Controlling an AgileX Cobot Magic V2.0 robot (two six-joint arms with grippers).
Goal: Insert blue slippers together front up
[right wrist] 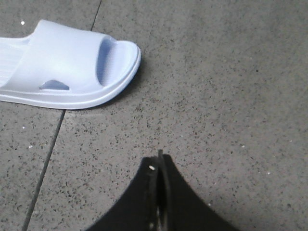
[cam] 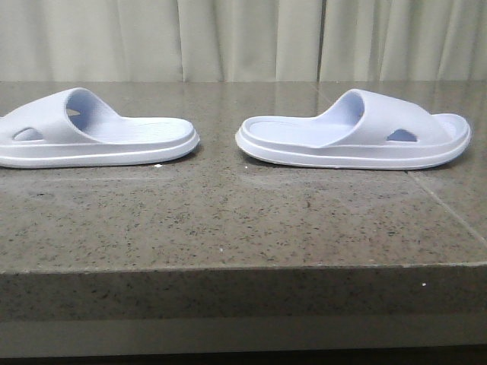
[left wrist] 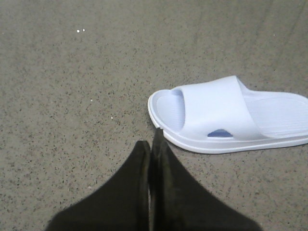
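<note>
A: What does the front view show?
B: Two blue slippers lie flat on the stone table (cam: pixel 228 220), heels facing, well apart: the left slipper (cam: pixel 95 133) at mid-left, the right slipper (cam: pixel 358 133) at mid-right.

A: The left wrist view?
B: The left gripper (left wrist: pixel 153 144), clenched with nothing between its fingers, sits at lower centre near one slipper (left wrist: pixel 226 115).

A: The right wrist view?
B: The right gripper (right wrist: pixel 159 161), also clenched and holding nothing, sits lower centre; a slipper (right wrist: pixel 67 67) lies upper left.
</note>
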